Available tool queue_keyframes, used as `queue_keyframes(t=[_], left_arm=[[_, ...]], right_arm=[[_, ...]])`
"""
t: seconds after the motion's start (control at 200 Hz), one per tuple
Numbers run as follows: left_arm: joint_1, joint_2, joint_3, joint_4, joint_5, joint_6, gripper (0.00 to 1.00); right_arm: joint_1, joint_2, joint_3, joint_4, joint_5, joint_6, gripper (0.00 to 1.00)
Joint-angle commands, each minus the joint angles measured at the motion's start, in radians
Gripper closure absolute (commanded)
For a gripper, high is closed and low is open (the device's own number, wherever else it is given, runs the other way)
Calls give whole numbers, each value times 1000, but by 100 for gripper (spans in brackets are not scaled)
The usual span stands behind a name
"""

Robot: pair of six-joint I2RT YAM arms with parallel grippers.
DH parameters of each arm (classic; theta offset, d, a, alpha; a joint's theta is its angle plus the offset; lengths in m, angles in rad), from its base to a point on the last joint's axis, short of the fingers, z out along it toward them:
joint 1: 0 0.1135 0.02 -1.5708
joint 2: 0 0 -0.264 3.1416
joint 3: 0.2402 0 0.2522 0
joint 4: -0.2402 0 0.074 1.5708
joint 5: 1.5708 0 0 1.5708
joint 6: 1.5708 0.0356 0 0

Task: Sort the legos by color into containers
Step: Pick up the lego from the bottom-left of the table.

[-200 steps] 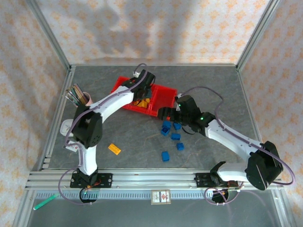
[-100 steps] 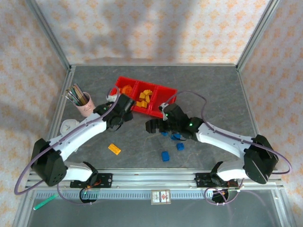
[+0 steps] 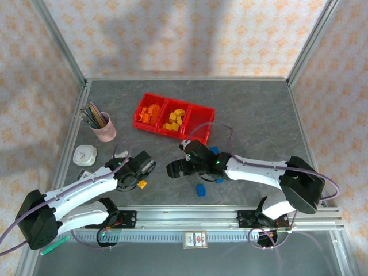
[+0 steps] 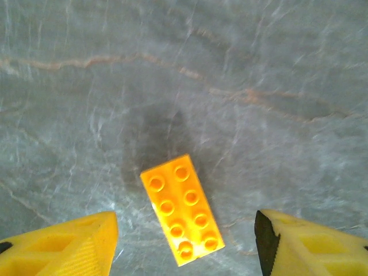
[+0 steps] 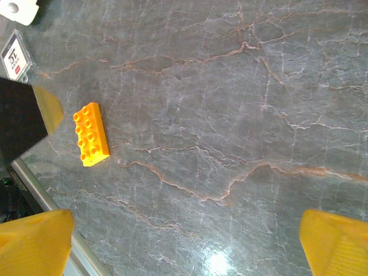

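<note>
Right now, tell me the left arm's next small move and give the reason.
Probably lower the left gripper straight down, then close it. In the left wrist view its fingers stand open on either side of the orange brick, which lies flat on the table, studs up and somewhat skewed to the fingers. A small wrist turn on the way down may square the grip.

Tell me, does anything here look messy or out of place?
Somewhat. The red tray sits skewed to the table edges, and its right bin looks empty. An orange brick lies loose near the front, and blue bricks lie scattered by the right arm, unsorted.
</note>
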Motion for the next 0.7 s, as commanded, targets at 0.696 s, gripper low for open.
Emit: queue_keyframes(t=[0.696], left_arm=[[-40, 161, -132, 294, 74, -76, 43]], right_arm=[[4, 28, -4, 27, 74, 25, 0]])
